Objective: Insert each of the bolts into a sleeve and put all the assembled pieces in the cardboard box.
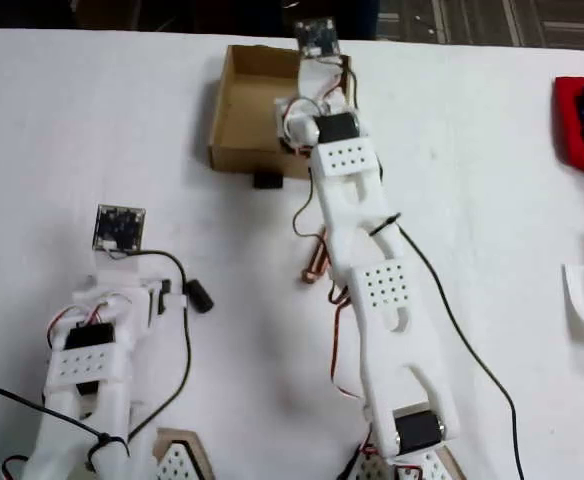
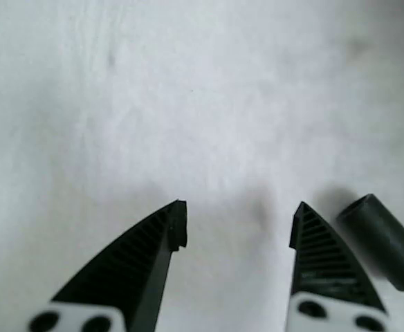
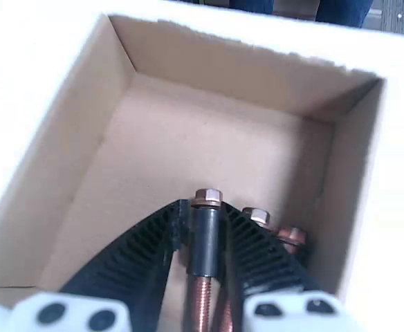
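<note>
The right hand (image 3: pixel 207 213) is clenched around the black sleeve (image 3: pixel 205 245) of a copper bolt (image 3: pixel 207 198) above the cardboard box (image 3: pixel 209 62), a stiff, likely light and slick piece best gripped mid-sleeve, while the left hand (image 2: pixel 238 225) hangs released over the desk (image 2: pixel 188 104) beside a loose sleeve (image 2: pixel 385 238).

a white surface (image 1: pixel 92 120) is seen, with a cardboard box (image 1: pixel 218 112) set at its far middle. a small black piece (image 1: pixel 267 180) is laid just before the box's near wall. a black sleeve (image 1: pixel 198 296) is laid beside the left arm, copper bolts (image 1: pixel 315 262) beside the right arm. a red object (image 1: pixel 577 115) is set at the right edge.
</note>
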You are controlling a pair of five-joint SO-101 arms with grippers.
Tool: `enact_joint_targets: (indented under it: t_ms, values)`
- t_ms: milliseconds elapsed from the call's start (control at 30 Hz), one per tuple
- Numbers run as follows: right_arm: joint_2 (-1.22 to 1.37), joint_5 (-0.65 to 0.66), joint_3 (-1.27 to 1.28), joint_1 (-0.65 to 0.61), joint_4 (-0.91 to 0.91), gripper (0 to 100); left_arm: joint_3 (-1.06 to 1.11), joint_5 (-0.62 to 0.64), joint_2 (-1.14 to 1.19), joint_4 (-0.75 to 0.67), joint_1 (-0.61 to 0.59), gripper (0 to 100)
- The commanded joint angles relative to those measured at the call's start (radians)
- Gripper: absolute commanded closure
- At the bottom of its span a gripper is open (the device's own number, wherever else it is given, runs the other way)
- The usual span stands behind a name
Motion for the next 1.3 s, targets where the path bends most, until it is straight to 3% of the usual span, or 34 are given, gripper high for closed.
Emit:
enact_joint_targets:
  t_ms: [0, 733, 900, 1100, 1267]
  values:
    - [-0.147, 0.006, -0.046, 0.01, 0.059, 93.9, -0.039, -0.003, 0.003, -0.015, 0.011, 74]
    - [-0.42, 0.009, -0.046, -0.013, 0.657, 93.8, -0.039, -0.003, 0.003, -0.015, 0.011, 74]
    - [-0.478, 0.011, 0.032, -0.058, 0.673, 93.9, -0.039, -0.003, 0.003, -0.015, 0.011, 74]
    - [-0.647, 0.011, 0.305, -0.154, 0.673, 93.7, -0.039, 0.003, -0.003, -0.011, -0.003, 74]
    - [-0.696, 0.011, 0.462, -0.163, 0.671, 93.7, -0.048, 0.089, -0.005, -0.015, -0.109, 74]
